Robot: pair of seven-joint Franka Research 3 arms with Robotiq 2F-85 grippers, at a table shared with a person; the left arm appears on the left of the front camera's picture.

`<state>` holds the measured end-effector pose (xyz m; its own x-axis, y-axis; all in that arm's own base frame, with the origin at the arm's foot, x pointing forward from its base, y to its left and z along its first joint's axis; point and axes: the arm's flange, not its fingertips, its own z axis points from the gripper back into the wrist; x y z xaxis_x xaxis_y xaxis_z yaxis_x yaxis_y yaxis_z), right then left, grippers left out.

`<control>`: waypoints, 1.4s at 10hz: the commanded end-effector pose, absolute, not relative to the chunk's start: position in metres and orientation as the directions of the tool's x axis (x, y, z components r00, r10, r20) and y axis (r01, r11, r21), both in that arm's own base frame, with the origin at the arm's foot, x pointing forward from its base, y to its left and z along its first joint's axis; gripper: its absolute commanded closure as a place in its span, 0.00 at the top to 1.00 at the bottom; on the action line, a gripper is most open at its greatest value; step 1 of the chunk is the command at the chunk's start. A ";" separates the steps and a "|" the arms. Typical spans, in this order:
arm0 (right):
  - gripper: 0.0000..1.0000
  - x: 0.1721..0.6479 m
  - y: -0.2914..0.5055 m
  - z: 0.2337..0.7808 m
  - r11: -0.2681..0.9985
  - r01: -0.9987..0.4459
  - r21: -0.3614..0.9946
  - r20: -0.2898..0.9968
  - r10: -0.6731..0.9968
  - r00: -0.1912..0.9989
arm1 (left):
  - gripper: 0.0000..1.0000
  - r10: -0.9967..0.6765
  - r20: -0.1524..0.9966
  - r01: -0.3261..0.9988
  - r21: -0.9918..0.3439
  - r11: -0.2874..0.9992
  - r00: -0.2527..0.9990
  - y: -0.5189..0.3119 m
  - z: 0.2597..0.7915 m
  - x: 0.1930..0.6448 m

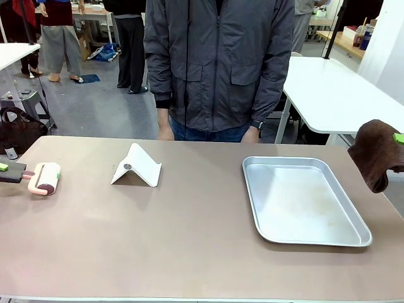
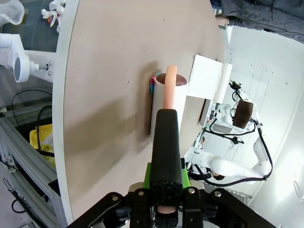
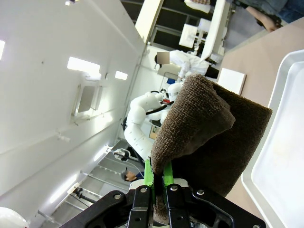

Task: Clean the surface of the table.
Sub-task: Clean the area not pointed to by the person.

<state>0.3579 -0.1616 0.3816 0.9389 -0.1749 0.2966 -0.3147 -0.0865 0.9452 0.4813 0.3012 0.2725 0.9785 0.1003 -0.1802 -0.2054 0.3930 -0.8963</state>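
Two grips: left hand (image 2: pixel 166 175) holds roller (image 1: pixel 45 178), seemingly on table (image 1: pixel 189 246); right hand (image 3: pixel 159 176), cloth (image 1: pixel 377 153) aloft.

Table (image 1: pixel 189 246) plain matte brownish-tan, thin pale edge, no pattern. Lint roller (image 1: pixel 44 178) at mid left of frame: peach-pink handle, off-white drum, dark maroon end; black grip sleeve in the left wrist view. Left gripper (image 2: pixel 166 175) black, green pads. Cloth (image 1: pixel 377 153) at right edge dark brown, plain terry. Right gripper (image 3: pixel 158 171) black, bright green pads. Tray (image 1: pixel 297 202) right of centre silver-grey, faint brownish smears. Folded stand (image 1: pixel 137 165) white. Person's jacket (image 1: pixel 218 57) dark grey, jeans (image 1: pixel 208 134) blue.
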 end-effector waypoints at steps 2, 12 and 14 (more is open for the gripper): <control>0.09 0.356 -0.161 0.387 -0.097 -0.328 0.940 0.308 -0.178 0.935 | 0.22 0.058 -0.232 -0.234 -0.869 0.437 0.971 0.281 0.255 0.483; 0.09 0.356 -0.161 0.387 -0.097 -0.328 0.940 0.308 -0.178 0.935 | 0.22 -0.128 -0.232 -0.178 -0.925 0.337 0.964 0.203 0.292 0.483; 0.09 0.356 -0.161 0.387 -0.097 -0.328 0.940 0.308 -0.178 0.935 | 0.22 -0.123 -0.219 -0.169 -0.931 0.324 0.968 0.198 0.296 0.485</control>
